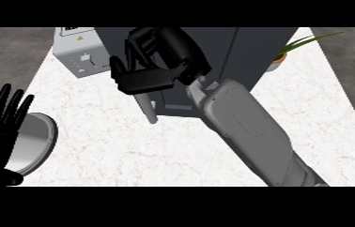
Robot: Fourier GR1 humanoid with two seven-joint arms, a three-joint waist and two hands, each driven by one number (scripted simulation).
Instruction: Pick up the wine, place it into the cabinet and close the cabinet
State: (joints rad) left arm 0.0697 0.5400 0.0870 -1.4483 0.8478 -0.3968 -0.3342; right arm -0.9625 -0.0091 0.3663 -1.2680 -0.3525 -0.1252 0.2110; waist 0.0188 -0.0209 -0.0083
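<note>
- Reaching up across the counter, the right hand sits in front of the dark cabinet, its forearm coming in from the lower right.
- Its fingers are bent over near the cabinet's front, but I cannot tell whether they wrap round anything or merely rest against the panel.
- The wine shows nowhere: it may be inside the cabinet or hidden behind the hand, and that cannot be settled from here.
- A pale narrow strip, likely the door's edge or handle, slants down just below the hand; if the door is ajar, a push landing off this edge could slide past it and leave the cabinet open.
- Should the bottle stand just inside the opening, a swinging door could knock it over or be blocked by it.
- The grey toaster stands just beside the cabinet's left; a wide sweep of the hand could bump it.
- The left hand rests spread, fingers up, at the left edge, over the rim of a metal bowl.
- A potted plant sits near the cabinet's right, well away from the arm.
</note>
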